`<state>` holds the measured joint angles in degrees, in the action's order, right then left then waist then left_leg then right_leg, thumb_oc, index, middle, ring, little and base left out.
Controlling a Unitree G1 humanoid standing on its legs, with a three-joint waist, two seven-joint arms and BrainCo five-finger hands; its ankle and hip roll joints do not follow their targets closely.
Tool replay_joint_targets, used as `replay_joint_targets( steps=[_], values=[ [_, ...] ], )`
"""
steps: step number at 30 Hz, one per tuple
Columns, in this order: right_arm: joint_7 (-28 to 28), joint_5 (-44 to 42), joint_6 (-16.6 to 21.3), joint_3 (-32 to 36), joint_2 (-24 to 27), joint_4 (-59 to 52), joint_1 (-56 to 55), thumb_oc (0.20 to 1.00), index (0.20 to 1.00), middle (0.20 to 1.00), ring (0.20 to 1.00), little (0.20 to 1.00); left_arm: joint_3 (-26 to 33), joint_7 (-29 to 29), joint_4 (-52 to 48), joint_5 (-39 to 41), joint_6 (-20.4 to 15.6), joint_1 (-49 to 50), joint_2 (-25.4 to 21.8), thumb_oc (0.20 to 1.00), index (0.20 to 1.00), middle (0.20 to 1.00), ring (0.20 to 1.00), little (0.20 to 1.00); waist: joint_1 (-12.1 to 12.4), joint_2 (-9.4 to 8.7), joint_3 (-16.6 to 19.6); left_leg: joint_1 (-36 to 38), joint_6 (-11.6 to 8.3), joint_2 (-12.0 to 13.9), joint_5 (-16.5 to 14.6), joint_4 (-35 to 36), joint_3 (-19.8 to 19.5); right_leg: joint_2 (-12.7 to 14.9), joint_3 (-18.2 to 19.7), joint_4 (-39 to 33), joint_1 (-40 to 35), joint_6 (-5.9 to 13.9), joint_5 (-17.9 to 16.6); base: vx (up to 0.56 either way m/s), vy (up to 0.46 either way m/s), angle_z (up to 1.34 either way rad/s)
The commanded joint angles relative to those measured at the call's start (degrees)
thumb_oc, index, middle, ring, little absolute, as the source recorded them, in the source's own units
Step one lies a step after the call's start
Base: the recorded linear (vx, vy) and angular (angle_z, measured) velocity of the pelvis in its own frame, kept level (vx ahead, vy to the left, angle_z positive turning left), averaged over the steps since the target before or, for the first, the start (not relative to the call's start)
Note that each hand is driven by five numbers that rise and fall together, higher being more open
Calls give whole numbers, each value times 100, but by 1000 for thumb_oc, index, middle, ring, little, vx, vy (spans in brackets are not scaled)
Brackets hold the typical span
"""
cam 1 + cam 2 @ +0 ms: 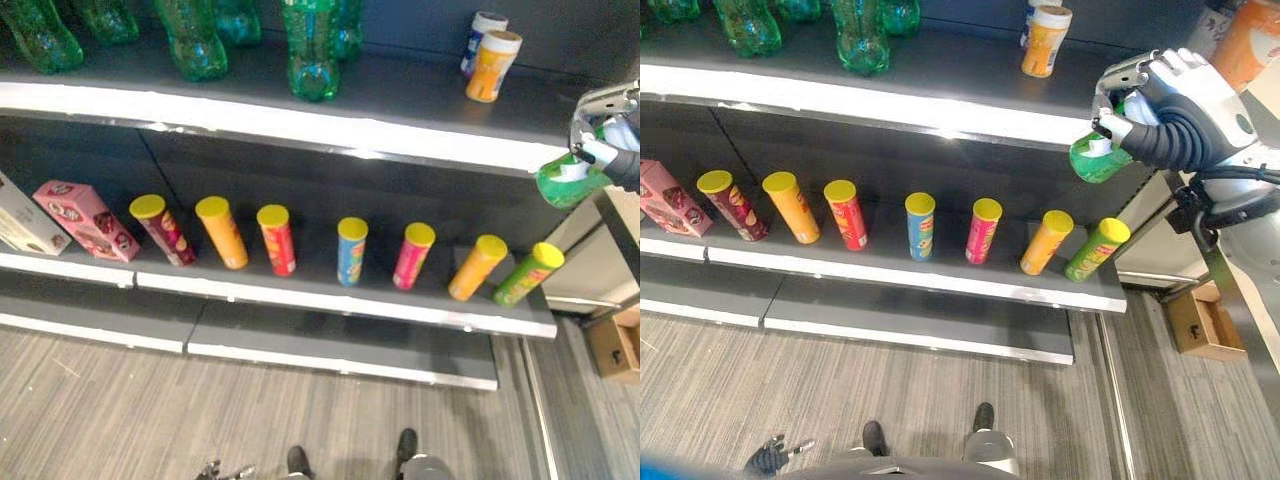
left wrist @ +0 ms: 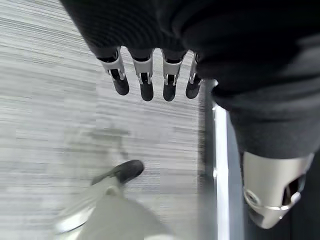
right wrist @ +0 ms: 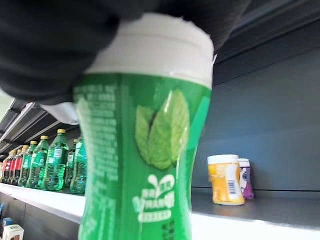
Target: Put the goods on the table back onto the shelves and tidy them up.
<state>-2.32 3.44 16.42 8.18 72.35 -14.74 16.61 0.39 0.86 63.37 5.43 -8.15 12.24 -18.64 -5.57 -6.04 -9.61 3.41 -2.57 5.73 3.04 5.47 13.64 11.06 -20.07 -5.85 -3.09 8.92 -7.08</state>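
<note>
My right hand [image 1: 1180,105] was curled tight around a green jar [image 1: 1098,160], up in the air just off the right end of the top shelf [image 1: 300,125]. My left hand [image 2: 145,80] hung loose over the grey floor [image 1: 100,420]. Tall cans [image 1: 352,250] stood in a row on the lower shelf [image 1: 330,305].

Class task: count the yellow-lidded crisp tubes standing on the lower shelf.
7, in one row along the lower shelf: dark red, orange, red, blue, pink, orange, green.
</note>
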Motion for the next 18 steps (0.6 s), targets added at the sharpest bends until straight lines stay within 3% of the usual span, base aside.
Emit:
replay_joint_targets(
  steps=[1,6,9,18],
  values=[
    [-213,-276,-32,-286,119,401,636,200,200,200,200,200,2,-12,13,23,-33,-243,-236,1000,1000,1000,1000,1000,329,-183,230,298,-602,506,-428,-134,176,194,-176,172,-57,213,238,7,-112,15],
    [-330,-195,-115,-786,107,911,1195,200,200,200,200,200,-39,-5,25,71,7,-213,-244,1000,1000,1000,1000,1000,438,-131,256,239,-675,624,-364,-178,147,124,-315,135,-142,136,331,8,-93,17],
    [-350,-258,-163,-1545,62,1489,2027,200,200,200,200,200,-106,-34,44,122,17,-206,-309,1000,1000,1000,1000,1000,573,-65,278,292,-747,724,-344,-197,173,22,-386,110,-260,65,447,19,-76,6],
    [-146,-507,-201,-3350,-212,2971,3737,200,200,200,200,200,-186,-113,218,149,19,-247,-401,1000,1000,1000,1000,1000,664,42,366,366,-816,815,-280,-176,196,-74,-472,86,-374,-21,550,10,-27,0]
  ],
)
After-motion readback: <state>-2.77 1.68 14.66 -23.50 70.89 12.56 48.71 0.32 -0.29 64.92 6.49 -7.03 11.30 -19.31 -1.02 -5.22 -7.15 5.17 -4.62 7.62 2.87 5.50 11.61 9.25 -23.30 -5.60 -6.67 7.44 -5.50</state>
